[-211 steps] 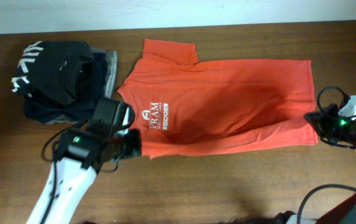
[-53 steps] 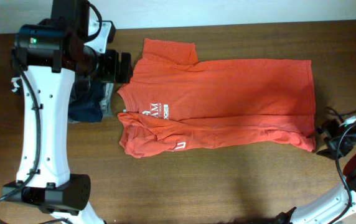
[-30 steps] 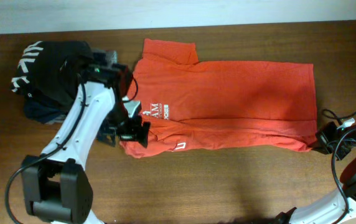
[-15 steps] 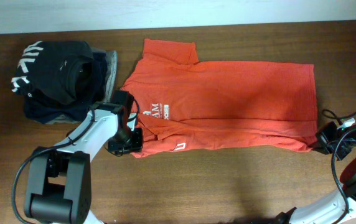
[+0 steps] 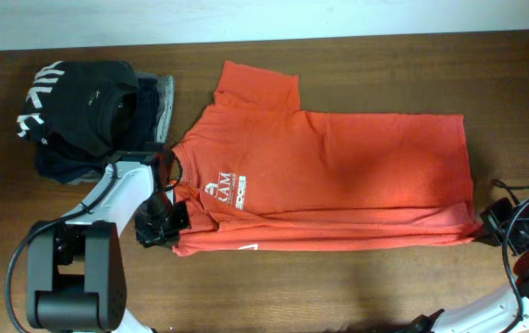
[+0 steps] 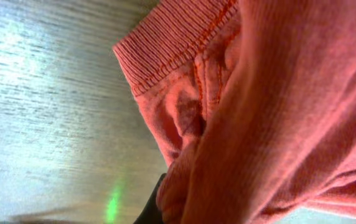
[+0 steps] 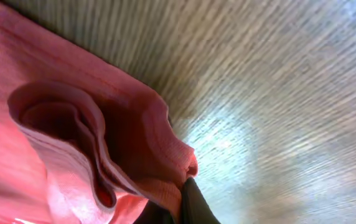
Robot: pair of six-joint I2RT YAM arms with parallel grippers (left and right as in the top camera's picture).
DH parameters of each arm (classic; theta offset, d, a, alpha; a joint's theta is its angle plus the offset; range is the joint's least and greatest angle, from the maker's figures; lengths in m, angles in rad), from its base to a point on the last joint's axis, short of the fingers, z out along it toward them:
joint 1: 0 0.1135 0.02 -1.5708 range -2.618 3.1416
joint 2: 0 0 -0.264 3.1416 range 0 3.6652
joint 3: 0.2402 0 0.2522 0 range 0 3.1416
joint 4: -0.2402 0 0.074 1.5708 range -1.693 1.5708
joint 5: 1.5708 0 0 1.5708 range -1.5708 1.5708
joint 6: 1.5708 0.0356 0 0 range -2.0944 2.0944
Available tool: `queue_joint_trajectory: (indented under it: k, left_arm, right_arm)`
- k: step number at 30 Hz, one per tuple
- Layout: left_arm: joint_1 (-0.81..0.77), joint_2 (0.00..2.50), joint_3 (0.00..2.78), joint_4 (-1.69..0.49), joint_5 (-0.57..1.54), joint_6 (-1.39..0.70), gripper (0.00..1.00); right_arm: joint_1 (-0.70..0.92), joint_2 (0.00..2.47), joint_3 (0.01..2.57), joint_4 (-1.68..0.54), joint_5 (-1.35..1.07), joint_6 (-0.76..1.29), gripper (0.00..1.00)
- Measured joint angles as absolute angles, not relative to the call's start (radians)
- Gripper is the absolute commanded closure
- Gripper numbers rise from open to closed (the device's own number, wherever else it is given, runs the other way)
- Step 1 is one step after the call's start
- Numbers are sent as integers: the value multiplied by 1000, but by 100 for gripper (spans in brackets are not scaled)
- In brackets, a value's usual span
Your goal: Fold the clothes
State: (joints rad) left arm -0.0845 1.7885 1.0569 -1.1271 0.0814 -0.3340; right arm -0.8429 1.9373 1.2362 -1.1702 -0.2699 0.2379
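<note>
Orange-red cotton covers the middle of the wooden table [image 5: 338, 287]: the T-shirt [image 5: 338, 166] lies lengthwise, collar to the left, hem to the right, white lettering [image 5: 227, 188] facing up. Its near long side is already turned over into a narrow band. The left gripper [image 5: 167, 222] is clamped on the collar end of that band; in the left wrist view plain cloth bunches up against a dark finger [image 6: 153, 210]. The right gripper [image 5: 485, 227] pinches the near hem corner, and in its wrist view folds of cloth are gathered at a finger [image 7: 190, 202], jaws together on the fabric.

This looks like the lengthwise fold, with both ends of the near edge held. The next move probably calls for letting go of the two ends and moving the empty grippers to the far side of the shirt.

The far sleeve [image 5: 260, 85] lies close to the back edge of the table, so there is little room beyond it. The black garment [image 5: 79, 102] and the folded pile under it [image 5: 161, 97] sit just beside the collar, crowding the left arm. Bare wood lies open along the near side
</note>
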Motion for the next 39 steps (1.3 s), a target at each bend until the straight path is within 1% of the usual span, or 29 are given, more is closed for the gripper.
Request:
queue_joint_trajectory:
  k: [1,2,3,4,6,9,13,15,16,18,20,21,22,24,25,27,28,31,34,35,38,39]
  left_arm:
    - [-84,1788,1057,-1129,81,-334,94]
    - [-84,1787,1057,-1130,81,-334,74]
    - [-84,1787,1057,-1130,81,-334,62]
    - [-84,1787,1057,-1129,77,-337,56]
    - [-82,1787,1057,-1126,70,-339,50]
    - [-82,1778,1059,-1132,72,-334,47]
    - [-82,1729,1119,-1192,78,-317,47]
    - [-82,1685,1185,-1238,90,-295,47]
    - [-82,1662,1225,-1251,104,-281,47]
    - [-82,1606,1324,-1258,163,-243,47]
    - [-83,1568,1426,-1218,272,-166,45]
    - [-90,1560,1462,-1200,305,-136,38]
    - [-100,1558,1500,-1176,330,-109,31]
    - [-132,1570,1551,-1123,350,-68,21]
    - [-148,1585,1573,-1101,352,-52,20]
    - [-176,1650,1620,-1037,352,-21,19]
    - [-184,1702,1650,-994,352,-14,16]
    - [-184,1935,1786,-888,350,1,15]
    - [-184,2198,1994,-741,332,5,16]
    - [-184,2236,2009,-720,324,5,16]
    - [-184,2426,2095,-500,282,6,20]
    - [-186,2458,2096,-468,271,4,21]
  right_arm:
    - [-843,1937,1236,-1171,-269,236,90]
    - [-843,1937,1236,-1171,-269,235,79]
    - [-843,1937,1236,-1174,-267,235,61]
    - [-843,1937,1236,-1174,-255,228,54]
    - [-842,1937,1236,-1175,-248,227,51]
    - [-842,1935,1245,-1201,-244,224,50]
    - [-842,1896,1292,-1227,-287,173,50]
    - [-842,1848,1317,-1235,-366,114,50]
    - [-838,1785,1339,-1250,-443,65,49]
    - [-826,1707,1359,-1249,-514,19,48]
    - [-775,1597,1370,-1238,-584,-27,43]
    - [-716,1541,1375,-1211,-611,-42,41]
    - [-690,1525,1375,-1200,-616,-54,40]
    - [-593,1493,1378,-1138,-614,-55,39]
    - [-553,1491,1378,-1108,-604,-46,39]
    - [-486,1499,1378,-1055,-582,-15,39]
    - [-461,1507,1378,-1045,-572,0,39]
    - [-425,1516,1378,-1049,-542,-1,40]
    - [-408,1516,1378,-1100,-514,-1,40]
    - [-406,1516,1378,-1114,-508,-1,40]
    - [-405,1518,1377,-1203,-488,-1,42]
    - [-405,1518,1377,-1222,-483,-2,45]
